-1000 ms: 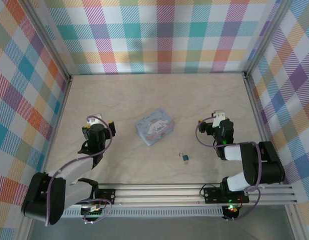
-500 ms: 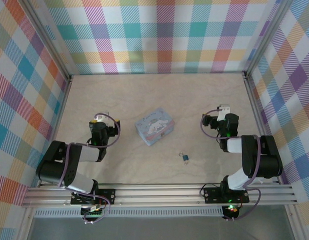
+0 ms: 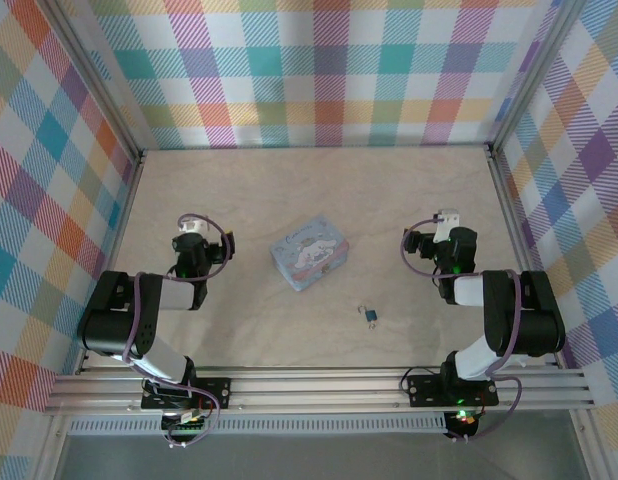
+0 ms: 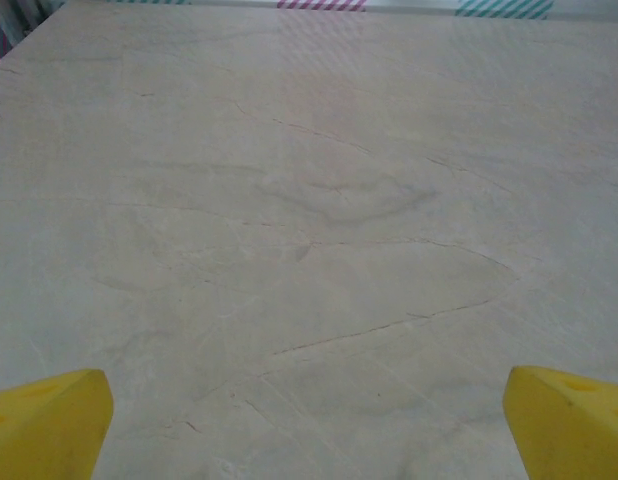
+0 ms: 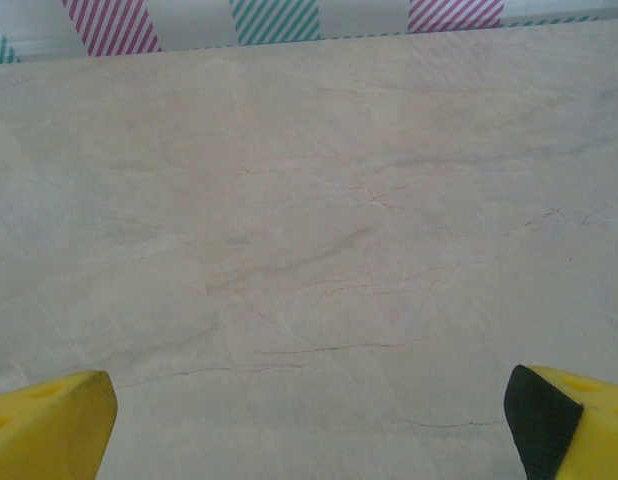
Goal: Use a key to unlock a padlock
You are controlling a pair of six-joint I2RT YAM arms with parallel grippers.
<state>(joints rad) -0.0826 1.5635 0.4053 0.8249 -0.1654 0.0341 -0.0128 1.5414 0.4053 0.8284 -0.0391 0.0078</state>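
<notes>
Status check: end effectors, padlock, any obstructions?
Left end effector open, empty. Right end effector open, empty. Padlock lies loose between the arms, nearer the right. Tin sits beyond it, not blocking.

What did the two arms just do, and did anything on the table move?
The left arm folded in, its elbow pulling up from the near edge; the left gripper crept slightly farther out. The right gripper did too, less so. Nothing was grabbed; both stay open. Padlock and tin lay still.
</notes>
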